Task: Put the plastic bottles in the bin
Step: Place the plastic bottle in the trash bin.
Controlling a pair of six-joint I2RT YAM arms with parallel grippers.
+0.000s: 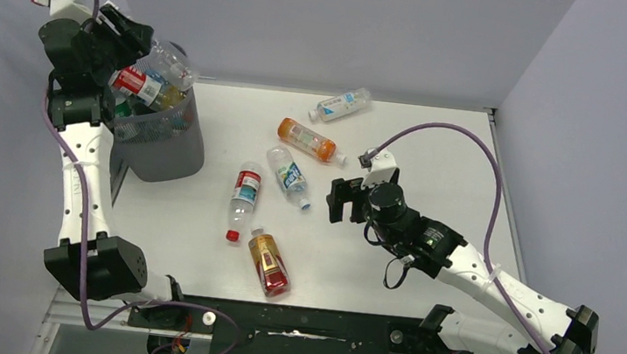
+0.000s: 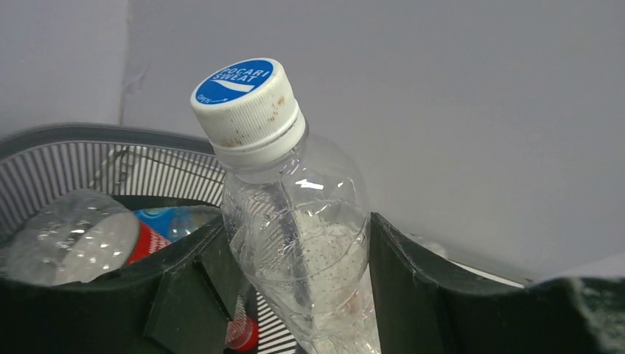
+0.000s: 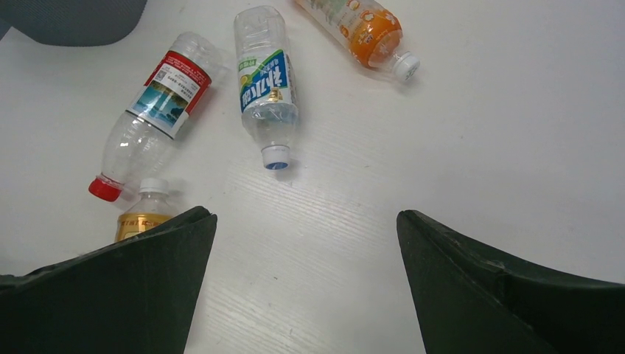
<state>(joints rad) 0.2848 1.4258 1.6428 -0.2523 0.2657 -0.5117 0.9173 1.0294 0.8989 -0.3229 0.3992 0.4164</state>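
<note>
The dark grey mesh bin (image 1: 174,147) stands at the table's far left and holds several bottles. My left gripper (image 1: 141,46) is over its rim, shut on a clear bottle (image 1: 171,63) with a white and blue cap (image 2: 247,99); the bin's rim (image 2: 66,136) shows behind it. My right gripper (image 1: 341,199) is open and empty, just right of the loose bottles. On the table lie a red-label bottle (image 1: 244,192), a blue-label bottle (image 1: 289,176), an orange bottle (image 1: 307,139), an amber bottle (image 1: 269,263) and a clear bottle (image 1: 341,104). The first three show in the right wrist view: red-label (image 3: 158,110), blue-label (image 3: 264,77), orange (image 3: 357,26).
Grey walls close in the table at the back and both sides. The black rail (image 1: 294,324) with the arm bases runs along the near edge. A purple cable (image 1: 471,150) loops above the right arm.
</note>
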